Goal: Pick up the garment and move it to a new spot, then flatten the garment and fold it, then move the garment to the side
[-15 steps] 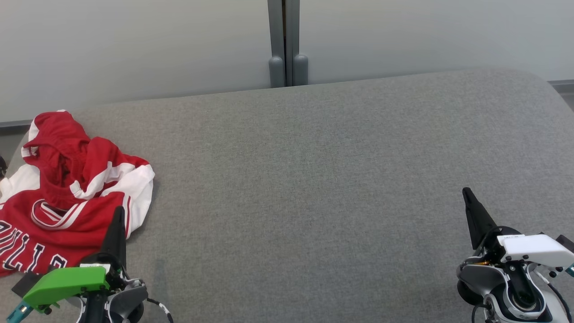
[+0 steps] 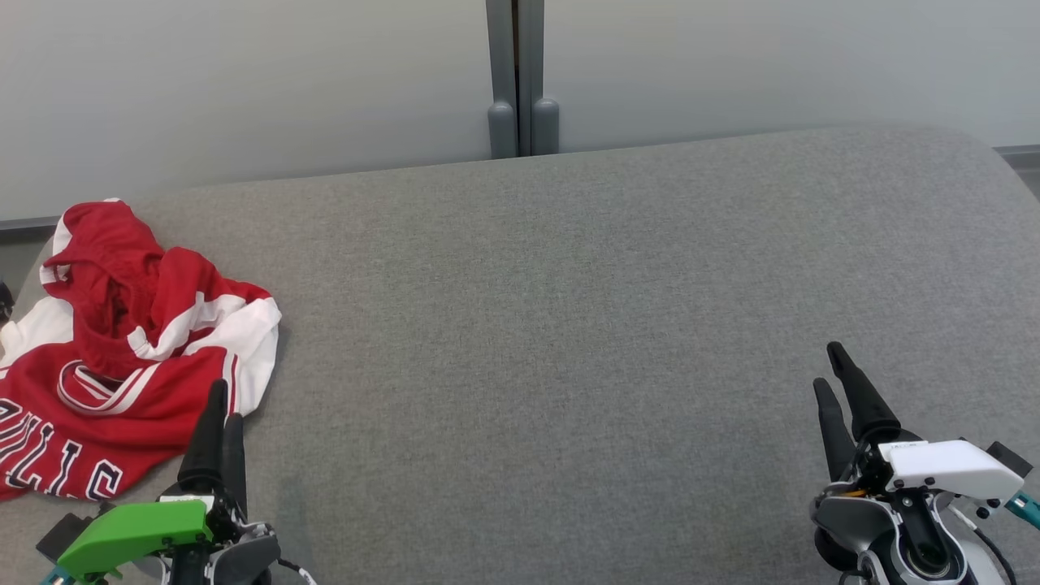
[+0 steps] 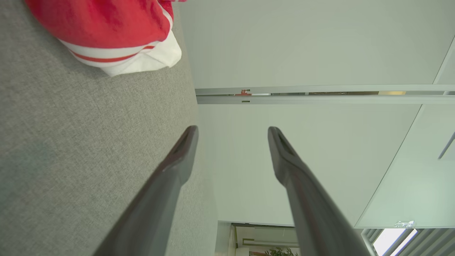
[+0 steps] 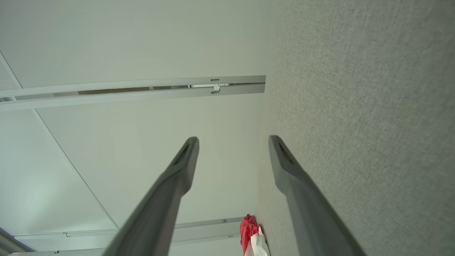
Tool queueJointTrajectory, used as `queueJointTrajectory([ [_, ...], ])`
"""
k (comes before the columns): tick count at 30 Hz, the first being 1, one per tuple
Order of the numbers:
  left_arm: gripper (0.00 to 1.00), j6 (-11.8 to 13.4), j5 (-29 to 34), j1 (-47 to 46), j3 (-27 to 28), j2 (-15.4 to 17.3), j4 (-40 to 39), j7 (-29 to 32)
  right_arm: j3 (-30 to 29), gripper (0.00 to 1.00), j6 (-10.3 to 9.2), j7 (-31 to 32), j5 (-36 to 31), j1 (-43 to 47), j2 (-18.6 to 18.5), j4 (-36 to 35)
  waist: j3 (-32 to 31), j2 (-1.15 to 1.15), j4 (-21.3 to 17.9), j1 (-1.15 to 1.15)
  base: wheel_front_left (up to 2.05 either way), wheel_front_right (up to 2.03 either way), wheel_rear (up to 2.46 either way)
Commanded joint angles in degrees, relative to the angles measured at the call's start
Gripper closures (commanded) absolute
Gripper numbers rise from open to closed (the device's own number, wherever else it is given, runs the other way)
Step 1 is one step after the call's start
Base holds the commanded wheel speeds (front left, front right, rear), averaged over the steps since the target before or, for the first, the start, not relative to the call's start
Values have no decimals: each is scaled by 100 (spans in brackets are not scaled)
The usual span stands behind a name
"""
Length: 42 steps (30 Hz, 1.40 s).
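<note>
Garment (image 2: 122,366) lies crumpled, long axis near-to-far, lettering nearest; left fingers (image 2: 208,435) and right fingers (image 2: 863,400) spread, empty.

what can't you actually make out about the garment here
Head view: the garment runs off the left edge, cutting its lettering; crumpled folds hide its shape; the left tool covers some hem.
Left wrist view: the top edge crops it to one corner.
Right wrist view: small, distant, cut by the bottom edge.

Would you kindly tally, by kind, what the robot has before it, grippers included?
Red and white garment: 1
Grippers, both open: 2 (left gripper, right gripper)
Grey padded surface: 1
Total: 4
</note>
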Motion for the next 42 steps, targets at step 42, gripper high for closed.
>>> queueJointTrajectory([
  [42,0,121,4325,-116,-347,48,-763,-981,1010,0,3,-1007,-3129,-503,-230,-602,-29,0,1,0,0,0,0],
])
